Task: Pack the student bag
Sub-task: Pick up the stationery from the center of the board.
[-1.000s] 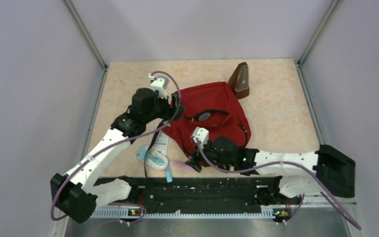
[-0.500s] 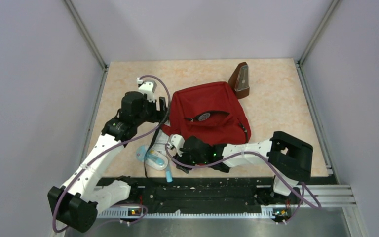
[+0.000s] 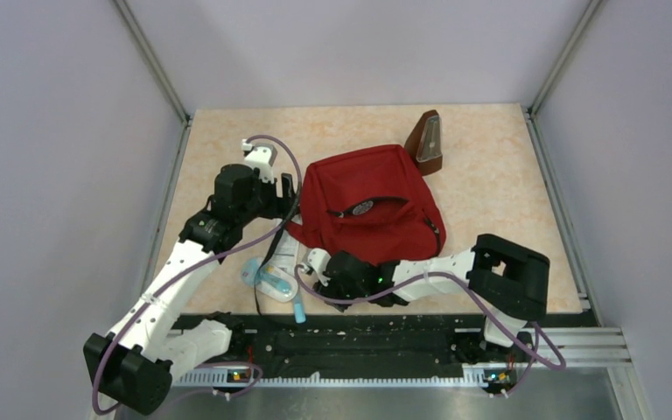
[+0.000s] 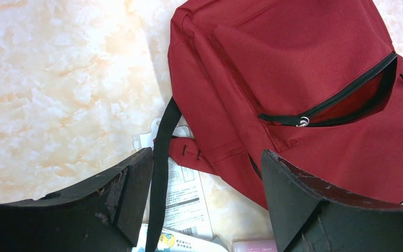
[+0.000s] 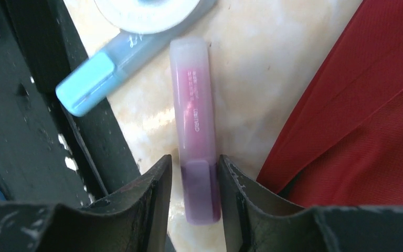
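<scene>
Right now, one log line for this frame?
left gripper: open, empty, by student bag | right gripper: straddling pink highlighter on table, clamp unclear | front pocket: unzipped

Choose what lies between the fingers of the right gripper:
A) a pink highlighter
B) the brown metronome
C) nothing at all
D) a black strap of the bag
A: in the right wrist view, the pink highlighter lies lengthwise between the two fingers of the right gripper.

Red student bag flat on table, front pocket unzipped
</scene>
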